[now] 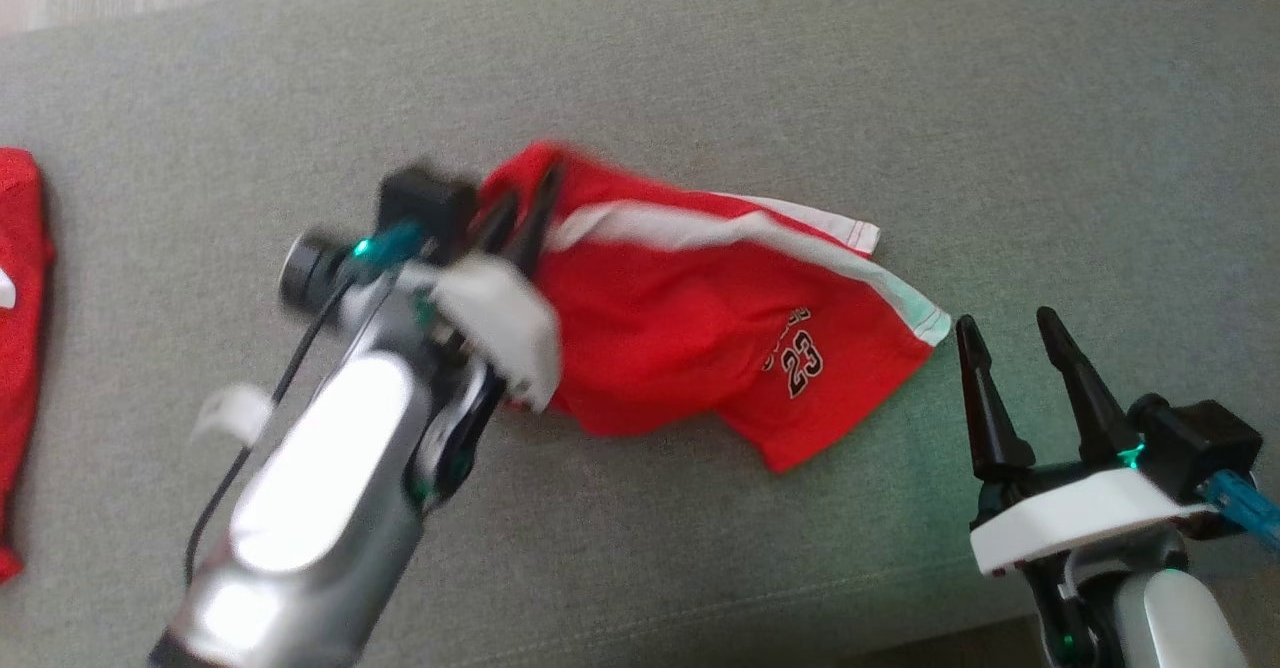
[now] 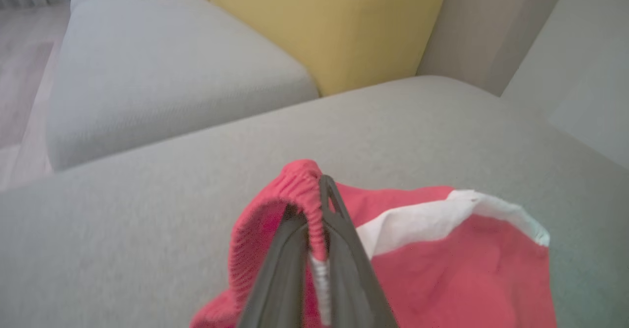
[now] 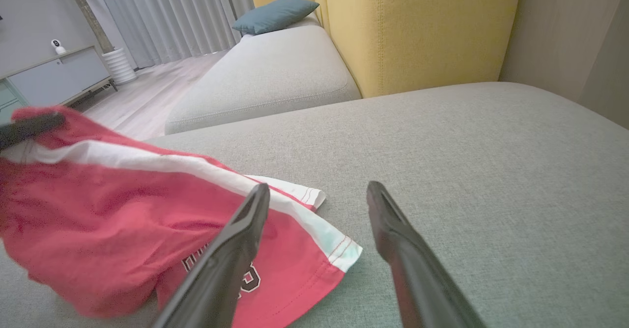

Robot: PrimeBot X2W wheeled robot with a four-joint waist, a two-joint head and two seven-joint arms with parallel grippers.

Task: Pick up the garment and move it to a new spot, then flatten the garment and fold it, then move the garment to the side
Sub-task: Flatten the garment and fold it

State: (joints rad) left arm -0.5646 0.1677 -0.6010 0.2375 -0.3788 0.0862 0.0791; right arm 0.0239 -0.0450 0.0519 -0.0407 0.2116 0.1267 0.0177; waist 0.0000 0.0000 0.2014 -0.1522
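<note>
Left tool (image 1: 520, 210) pinches the garment's (image 1: 680, 318) blurred waistband (image 2: 297, 183); right tool (image 1: 1005, 320) gapes; lettering (image 1: 790, 333) above 23 unreadable.

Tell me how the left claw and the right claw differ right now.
The left claw is shut on the red shorts' elastic waistband; the right claw stands open, holding nothing. The left claw is at the shorts' waistband end, the right claw beside the white-trimmed leg hem. Both are dark, long and two-pronged, over the grey cushion.
</note>
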